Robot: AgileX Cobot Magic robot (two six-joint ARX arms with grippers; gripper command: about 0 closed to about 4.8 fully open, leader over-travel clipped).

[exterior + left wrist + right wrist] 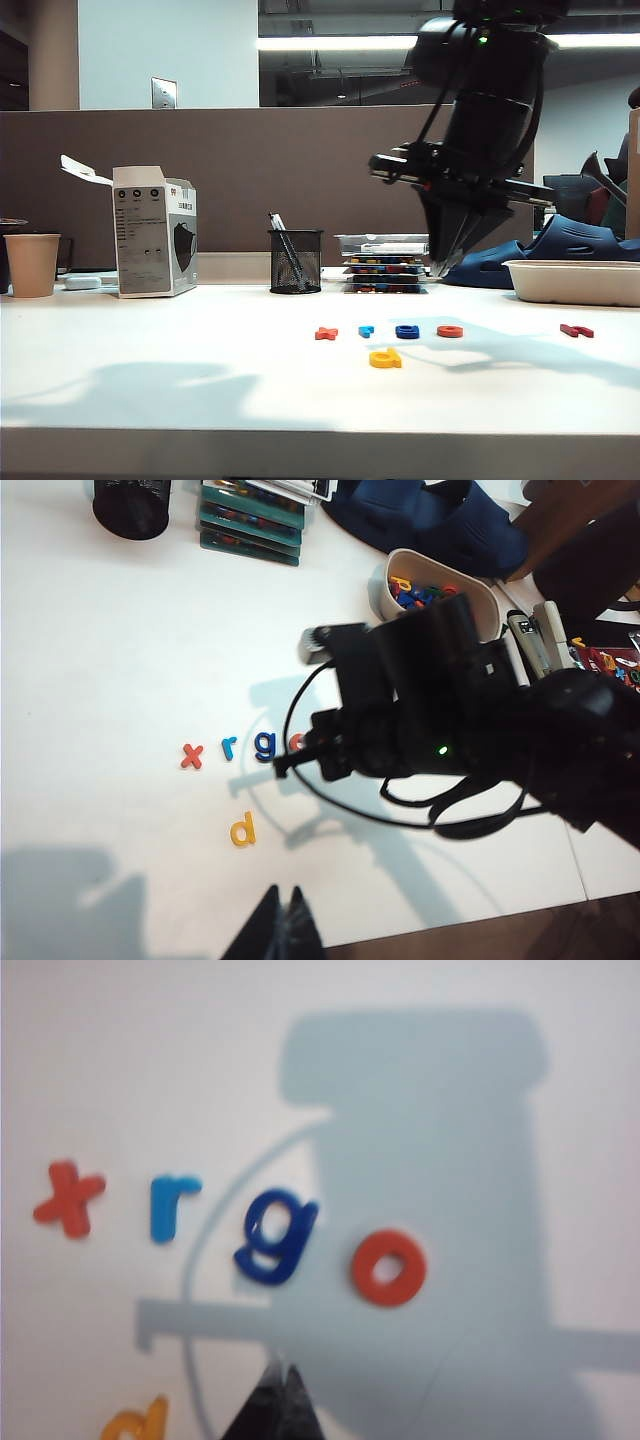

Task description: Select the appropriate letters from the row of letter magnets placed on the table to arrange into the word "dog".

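While my right gripper (447,262) hangs pressed together and empty at upper right of the exterior view, my left gripper (283,925) waits closed too. Lower centre, the d (385,358) lies before the g (407,331) and o (450,331): light, stiff, slippery, best pinched across their edges.

orange-red o (297,742) half hidden behind right arm (440,700); yellow d (135,1422) cut by frame edge.
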